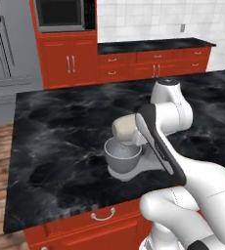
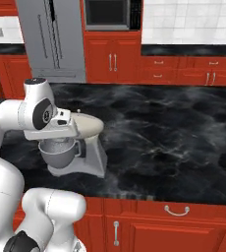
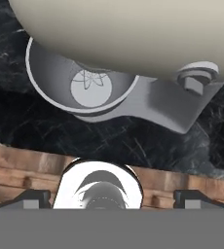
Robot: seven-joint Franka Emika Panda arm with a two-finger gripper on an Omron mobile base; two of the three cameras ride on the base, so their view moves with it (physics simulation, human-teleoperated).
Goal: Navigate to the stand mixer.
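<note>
Left base view puts the stand mixer (image 1: 125, 152) on the black counter (image 1: 56, 141) right before my arm. I judge navigation nearly finished; only stopping remains. My pincer (image 3: 112, 196) looks spread.

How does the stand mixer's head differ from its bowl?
The head is cream-beige, rounded and closed, lying lengthwise above; the bowl is grey metal, open-topped and sits upright beneath it. From the hand view, the head partly covers the bowl. Both belong to the same stand mixer on the black counter.
</note>
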